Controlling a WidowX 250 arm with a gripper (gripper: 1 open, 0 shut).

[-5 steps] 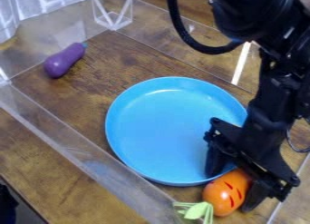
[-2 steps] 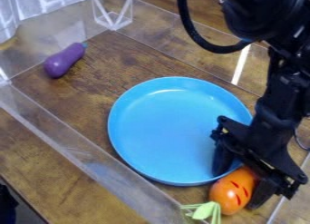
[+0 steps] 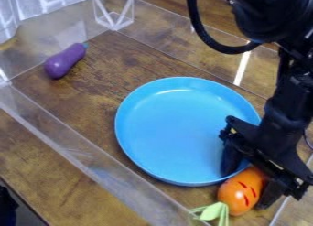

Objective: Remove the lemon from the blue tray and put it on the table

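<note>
1. At far left we note a purple eggplant [image 3: 65, 59] lying on the counter [image 3: 146, 56], well apart from the other items.
2. A clear acrylic wall [image 3: 73, 138] runs diagonally along the near side of the counter.
3. The blue tray [image 3: 166, 129] sits at centre. Its visible surface is bare, and its right rim passes under the arm.
4. The black end effector [image 3: 257, 167] points down over the right edge of the blue tray. Its dark housing masks the fingers, so we cannot tell whether it is released, clenched or grasping anything.
5. We cannot locate the lemon in this view. No yellow shows on the blue tray or on the counter, and the area beneath the end effector is hidden.
6. An orange carrot [image 3: 242, 191] with green leaves lies on the counter just outside the blue tray's lower right rim, directly below the end effector.
</note>
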